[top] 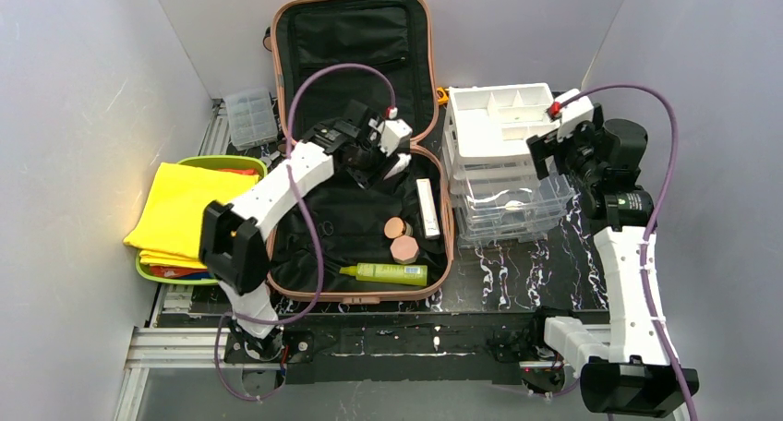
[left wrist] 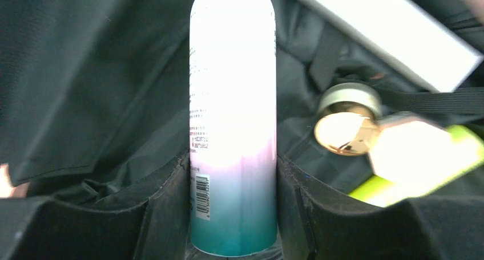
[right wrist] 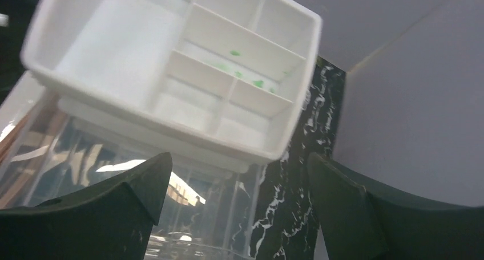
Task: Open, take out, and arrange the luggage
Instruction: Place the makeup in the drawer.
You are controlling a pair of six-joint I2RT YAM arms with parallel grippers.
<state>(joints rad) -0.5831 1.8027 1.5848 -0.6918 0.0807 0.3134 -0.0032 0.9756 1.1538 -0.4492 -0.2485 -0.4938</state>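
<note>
Robot lab test cell, judged from the rig. A black marbled top (top: 517, 273) was boxed in on three sides by plain white panels (top: 83, 89). Aluminium extrusion (top: 175, 347) was used for the frame at the near edge. Two arms, left (top: 277, 186) and right (top: 628, 273), were bolted there side by side, with purple cable (top: 343, 66) looped in the open. Props were staged on the top: suitcase (top: 351, 29), green tray (top: 224, 161), white organizer (top: 459, 116).

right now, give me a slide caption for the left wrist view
Left tool closed on a white-and-teal bottle inside the luggage, gold-lidded jar to its right
</note>
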